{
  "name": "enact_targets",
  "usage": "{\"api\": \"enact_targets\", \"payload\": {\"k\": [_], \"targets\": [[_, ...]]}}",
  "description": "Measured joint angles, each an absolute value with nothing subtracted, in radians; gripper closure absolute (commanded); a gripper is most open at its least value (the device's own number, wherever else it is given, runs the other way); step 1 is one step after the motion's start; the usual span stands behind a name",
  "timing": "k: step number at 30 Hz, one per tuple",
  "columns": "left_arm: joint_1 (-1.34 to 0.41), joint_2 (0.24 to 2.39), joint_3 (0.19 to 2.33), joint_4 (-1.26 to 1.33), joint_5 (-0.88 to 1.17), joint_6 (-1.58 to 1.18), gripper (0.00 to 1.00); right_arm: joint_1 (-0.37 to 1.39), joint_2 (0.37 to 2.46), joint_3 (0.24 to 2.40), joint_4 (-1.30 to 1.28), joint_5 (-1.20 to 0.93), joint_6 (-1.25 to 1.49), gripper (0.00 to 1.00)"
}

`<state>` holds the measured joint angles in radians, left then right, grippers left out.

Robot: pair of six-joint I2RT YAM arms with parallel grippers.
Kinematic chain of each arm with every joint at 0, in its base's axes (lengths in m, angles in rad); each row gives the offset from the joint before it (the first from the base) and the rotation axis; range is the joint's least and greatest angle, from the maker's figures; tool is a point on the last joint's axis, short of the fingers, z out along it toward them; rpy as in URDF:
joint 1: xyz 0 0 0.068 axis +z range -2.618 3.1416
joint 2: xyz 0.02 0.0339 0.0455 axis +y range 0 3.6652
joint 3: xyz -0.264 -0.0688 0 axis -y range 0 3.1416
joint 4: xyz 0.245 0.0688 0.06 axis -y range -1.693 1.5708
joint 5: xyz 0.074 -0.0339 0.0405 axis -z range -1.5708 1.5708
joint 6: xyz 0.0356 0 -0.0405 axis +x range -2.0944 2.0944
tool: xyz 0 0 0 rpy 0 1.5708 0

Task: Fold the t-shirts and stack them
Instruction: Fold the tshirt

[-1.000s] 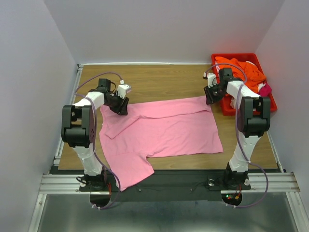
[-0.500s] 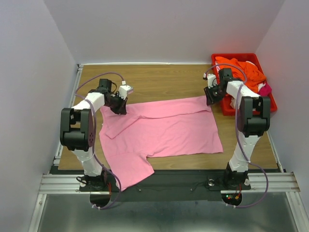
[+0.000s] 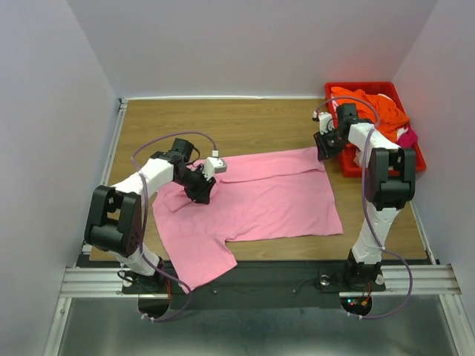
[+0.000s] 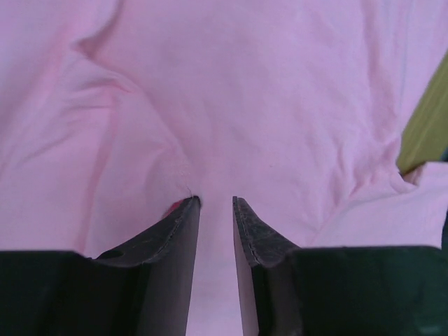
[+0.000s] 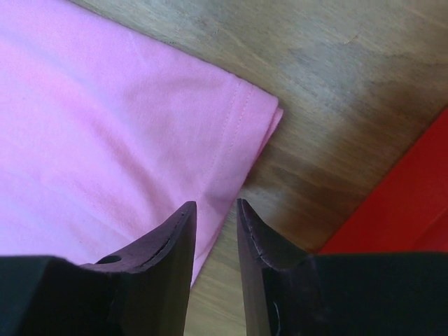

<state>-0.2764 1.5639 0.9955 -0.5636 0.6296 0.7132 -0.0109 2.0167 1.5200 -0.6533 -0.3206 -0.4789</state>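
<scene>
A light pink t-shirt [image 3: 274, 196] lies spread on the wooden table [image 3: 245, 122], with one sleeve hanging over the near edge. My left gripper [image 3: 202, 189] sits on its upper left part, and that shoulder is pulled inward over the body. In the left wrist view the jaws [image 4: 216, 199] are partly open with pink cloth [image 4: 245, 84] between them. My right gripper [image 3: 323, 148] is at the shirt's far right corner. Its jaws [image 5: 216, 203] are partly open over the hem [image 5: 91, 119].
A red plastic bin [image 3: 364, 85] stands at the far right of the table, just right of my right gripper, and shows in the right wrist view [image 5: 413, 210]. It holds an orange shirt [image 3: 378, 104] and a magenta one [image 3: 407, 137]. Grey walls enclose the table.
My left gripper has moved right and toward the near edge, dragging the pink shirt's upper left shoulder over the body. The right arm has not moved.
</scene>
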Motion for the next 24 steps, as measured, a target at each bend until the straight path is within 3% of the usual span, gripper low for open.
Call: {"api": "enact_targets", "payload": {"k": [6,12,24], "targets": [[-0.302,1.564,1.002,-0.700,0.631,0.820,0.61,-0.011,2.022,1.584,-0.664,-0.318,-0.478,0.64],[-0.205,1.561,1.080,-0.709,0.640,0.820,0.46,-0.011,2.027,1.628,-0.666,-0.319,-0.474,0.64],[-0.263,1.558,1.061,-0.562,0.522,0.760,0.46,-0.010,2.040,1.632,-0.682,-0.327,-0.470,0.65]]}}
